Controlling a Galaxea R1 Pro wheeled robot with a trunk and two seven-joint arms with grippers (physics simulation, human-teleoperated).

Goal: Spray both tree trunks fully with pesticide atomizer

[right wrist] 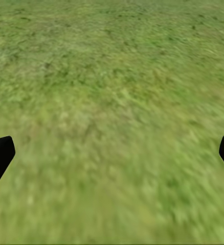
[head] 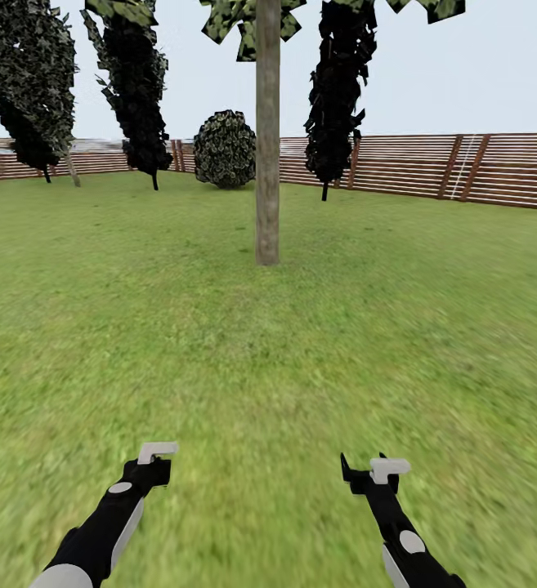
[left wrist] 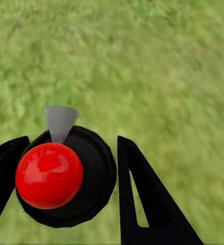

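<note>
Green blurry grass floor (head: 268,367) runs back to a brown slatted wooden fence (head: 497,167), and the landmark of the garden is the tall tree with a straight, bare, mottled grey-brown trunk (head: 267,147), standing straight ahead of the robot and well apart from it, its blocky foliage cut off by the head view's top edge. Dark cypress-like trees with thin black stems (head: 333,90) and a round dark bush (head: 225,149) stand behind that trunk, along the fence. Nearer the robot than the trunk, both arms reach forward low over the grass. In the left wrist view the left gripper (left wrist: 66,176) has the small pesticide atomizer, a round black body with a glossy red ball on top and a pale grey nozzle (left wrist: 61,176), sitting between its dark fingers, which stand close on either side of it; it looks held off the grass. The right gripper (right wrist: 112,153) is spread wide with nothing but grass between its fingertips. By its look the atomizer is a light, rigid plastic thing with a smooth, rounded body that could twist or slip in a pinch, so I would judge the black barrel the right place to clamp, squarely across its widest part, keeping the nozzle free and pointed at the trunk.
</note>
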